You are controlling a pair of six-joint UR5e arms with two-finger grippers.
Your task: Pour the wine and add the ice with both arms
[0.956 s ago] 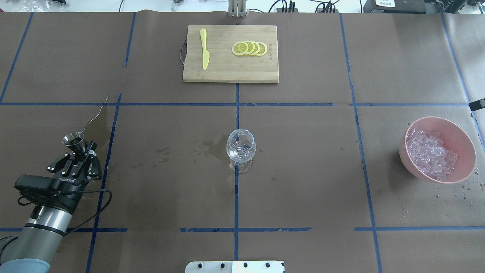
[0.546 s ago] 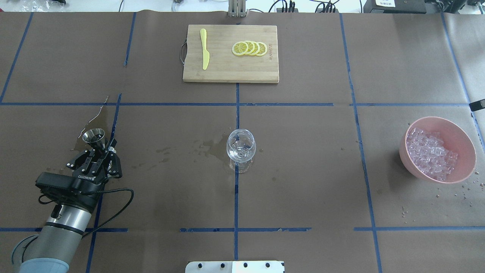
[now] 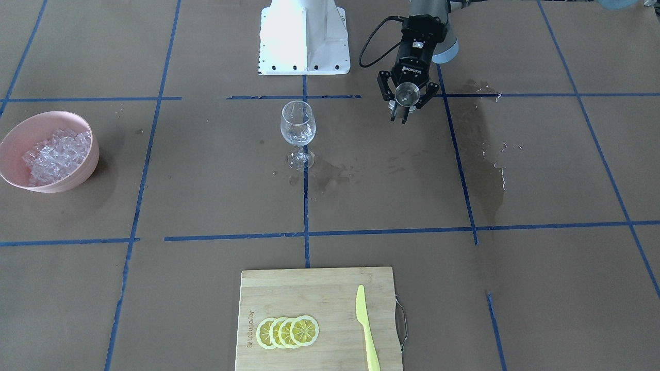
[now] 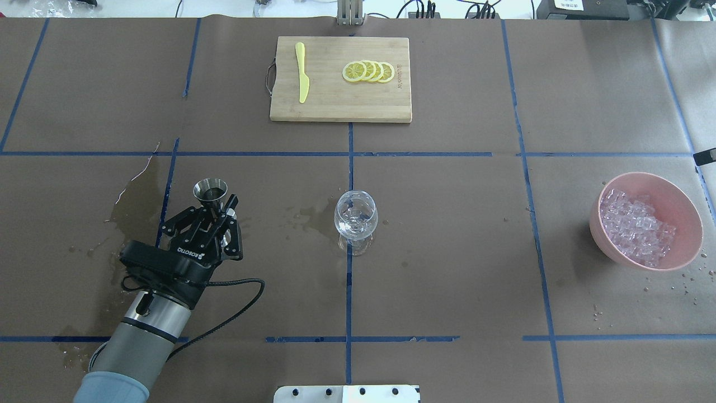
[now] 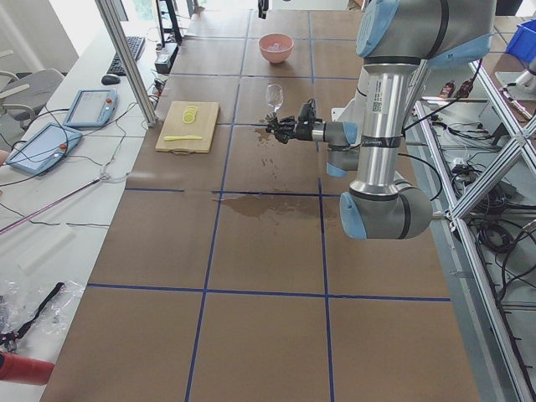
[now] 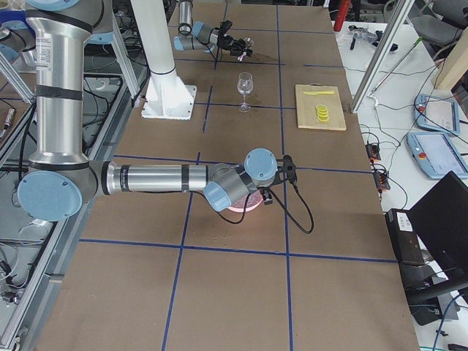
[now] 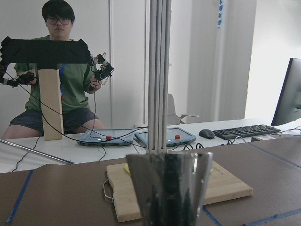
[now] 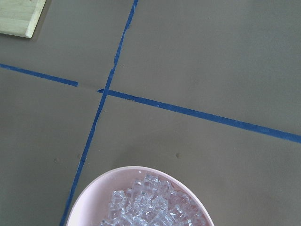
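My left gripper (image 4: pixel 216 210) is shut on a small steel jigger (image 4: pixel 210 190) and holds it upright above the table, left of the wine glass (image 4: pixel 356 216). The jigger fills the bottom of the left wrist view (image 7: pixel 169 188). The clear stemmed glass stands at the table's middle with a little clear liquid in its bowl. Wine shows as dark wet patches (image 4: pixel 139 198) on the paper at the left and beside the glass (image 4: pixel 313 215). The ice (image 4: pixel 635 226) is heaped in a pink bowl (image 4: pixel 679 196) at the right. My right gripper (image 6: pixel 268 196) hovers by the bowl; I cannot tell its state.
A wooden cutting board (image 4: pixel 335 103) at the far middle holds a yellow knife (image 4: pixel 302 73) and lemon slices (image 4: pixel 369 71). The white pedestal (image 3: pixel 304 36) stands at the near edge. Water drops (image 4: pixel 691 280) lie around the bowl.
My left arm has swung to the right with the jigger, from the table's left edge towards the wine glass. The glass and the bowl have not moved.
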